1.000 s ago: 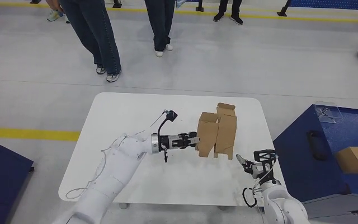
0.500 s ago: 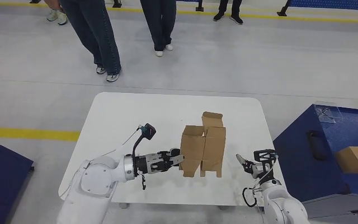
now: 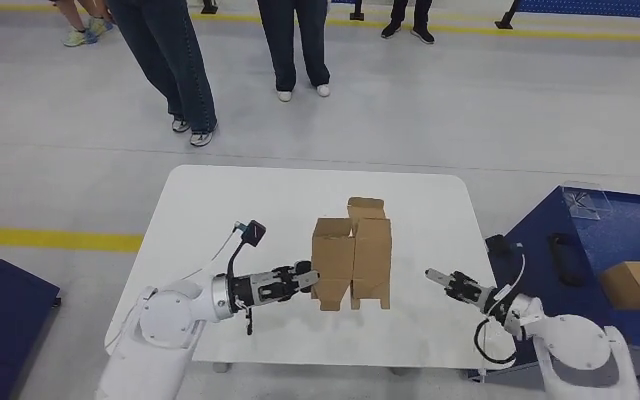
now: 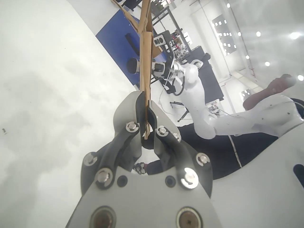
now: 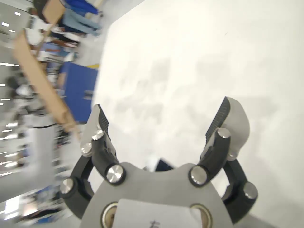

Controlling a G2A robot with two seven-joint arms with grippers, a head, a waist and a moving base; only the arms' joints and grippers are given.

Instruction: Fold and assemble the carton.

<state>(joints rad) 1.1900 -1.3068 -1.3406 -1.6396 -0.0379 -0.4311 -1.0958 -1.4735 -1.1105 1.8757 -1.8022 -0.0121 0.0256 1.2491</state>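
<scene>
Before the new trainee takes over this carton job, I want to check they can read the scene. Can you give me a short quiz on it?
1. True or false: the right pincer grips the carton.
2. What is the left pincer shut on? A) the carton's edge B) a cable C) nothing
3. Fill in: the table under both arms is ___ in colour.

Key: 1 false, because its jaws are open and it is apart from the carton; 2 A; 3 white.
</scene>
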